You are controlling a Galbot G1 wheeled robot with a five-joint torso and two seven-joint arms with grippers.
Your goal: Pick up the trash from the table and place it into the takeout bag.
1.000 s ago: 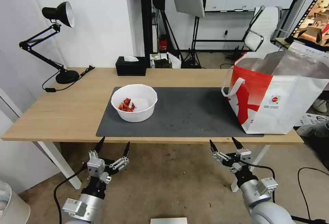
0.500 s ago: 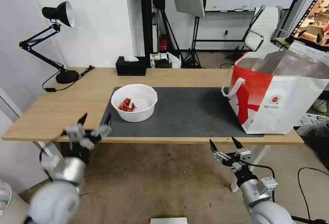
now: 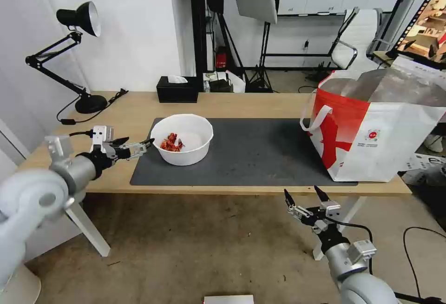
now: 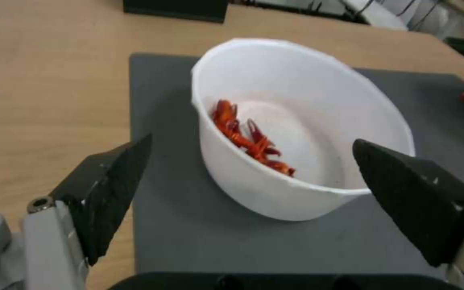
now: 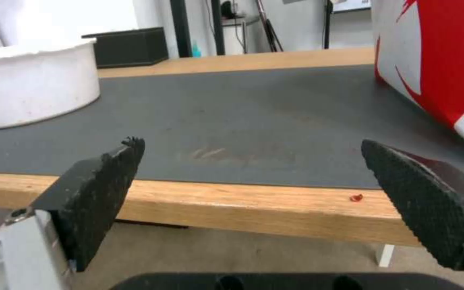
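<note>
A white round bowl (image 3: 182, 139) with red scraps (image 3: 172, 143) stands on the left part of the dark grey mat (image 3: 251, 155) on the light-wood table (image 3: 93, 155). My left gripper (image 3: 137, 144) hovers open over the table just left of the bowl, fingers pointing at it; the left wrist view shows the bowl (image 4: 296, 129) ahead between the spread fingertips (image 4: 119, 177). The red-and-white takeout bag (image 3: 376, 129) stands open at the table's right end. My right gripper (image 3: 304, 196) hangs open in front of the table's front edge, right of centre; its wrist view shows the mat (image 5: 243, 121) and the bag (image 5: 436, 60).
A black tissue box (image 3: 177, 89) sits at the table's back edge behind the bowl. A black desk lamp (image 3: 76, 53) with its cable stands at the back left corner. A small red crumb (image 5: 357, 197) lies on the table's front edge. Studio stands and a chair fill the room behind.
My left arm has swung up from in front of the table's front edge and out to the left, and its gripper now points sideways at the bowl over the tabletop. The right arm has not moved.
</note>
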